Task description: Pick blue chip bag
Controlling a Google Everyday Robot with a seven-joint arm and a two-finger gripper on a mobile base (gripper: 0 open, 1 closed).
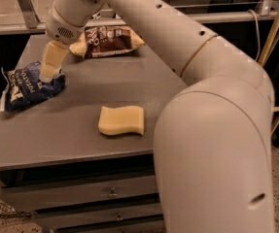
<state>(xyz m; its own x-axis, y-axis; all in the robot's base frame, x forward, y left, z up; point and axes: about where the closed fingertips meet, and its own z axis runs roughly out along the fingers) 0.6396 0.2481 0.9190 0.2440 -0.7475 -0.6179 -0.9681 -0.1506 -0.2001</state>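
Pincer sits at the top right edge of the blue chip bag, which lies at the counter's left side. Released or clenched: cannot tell. Yellow sponge mid-counter.

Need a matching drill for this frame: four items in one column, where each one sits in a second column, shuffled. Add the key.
Column A
1. blue chip bag
2. tan-and-brown chip bag
3. yellow sponge
4. gripper

Column B
a. middle of the table top, towards the front
b. far edge of the table top
c. left edge of the table top
d. over the right end of the blue chip bag

Pairs: 1-c, 2-b, 3-a, 4-d
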